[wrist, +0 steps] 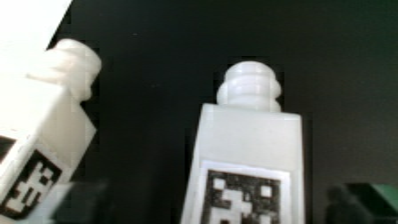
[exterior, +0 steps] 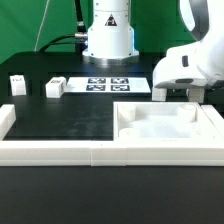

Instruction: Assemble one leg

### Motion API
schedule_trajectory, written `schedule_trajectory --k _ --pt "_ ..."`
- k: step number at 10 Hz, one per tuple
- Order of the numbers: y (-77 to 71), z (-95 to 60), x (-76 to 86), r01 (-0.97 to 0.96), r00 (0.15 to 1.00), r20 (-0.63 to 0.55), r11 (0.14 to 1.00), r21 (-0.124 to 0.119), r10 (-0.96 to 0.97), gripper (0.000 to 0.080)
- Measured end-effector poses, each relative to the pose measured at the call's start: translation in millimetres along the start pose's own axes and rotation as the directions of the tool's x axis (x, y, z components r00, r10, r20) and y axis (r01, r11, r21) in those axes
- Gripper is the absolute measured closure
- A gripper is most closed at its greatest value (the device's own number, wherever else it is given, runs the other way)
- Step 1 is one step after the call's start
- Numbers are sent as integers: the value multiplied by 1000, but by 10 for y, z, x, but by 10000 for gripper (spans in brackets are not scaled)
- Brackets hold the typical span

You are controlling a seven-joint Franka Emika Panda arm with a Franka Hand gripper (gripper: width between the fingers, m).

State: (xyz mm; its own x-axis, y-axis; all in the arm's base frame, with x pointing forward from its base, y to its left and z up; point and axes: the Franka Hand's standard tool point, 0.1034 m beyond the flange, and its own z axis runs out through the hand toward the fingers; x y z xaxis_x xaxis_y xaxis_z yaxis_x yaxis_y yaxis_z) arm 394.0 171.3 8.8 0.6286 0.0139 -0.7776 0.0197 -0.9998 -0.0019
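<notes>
In the wrist view a white leg lies with its tagged face up and its ribbed peg pointing away, centred between my gripper's jaws. A second, like leg lies beside it. The jaws stand apart on either side of the centred leg with dark gaps showing; two dark fingers show at the frame's bottom edge. In the exterior view my gripper is low at the right, behind the large white panel. Two more legs stand at the exterior view's left.
The marker board lies in front of the robot base. A white rail runs along the mat's front and left edge. The panel fills the exterior view's right front.
</notes>
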Motion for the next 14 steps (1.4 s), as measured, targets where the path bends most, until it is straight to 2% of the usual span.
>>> schedule_trajectory --k 1,2,3,8,9,13,14 --pt "0 0 0 0 1000 0 1000 0 0 268" --pt "0 0 0 0 1000 0 1000 0 0 456" --pt "0 0 0 0 1000 0 1000 0 0 514" --pt "0 0 0 0 1000 0 1000 0 0 514" --pt "-1 -41 -42 10 1000 9 1000 -2 -10 514" --pt "17 -511 -366 21 999 -37 1000 -12 -22 512" --pt "25 -473 -378 22 999 -32 1000 -14 -22 512"
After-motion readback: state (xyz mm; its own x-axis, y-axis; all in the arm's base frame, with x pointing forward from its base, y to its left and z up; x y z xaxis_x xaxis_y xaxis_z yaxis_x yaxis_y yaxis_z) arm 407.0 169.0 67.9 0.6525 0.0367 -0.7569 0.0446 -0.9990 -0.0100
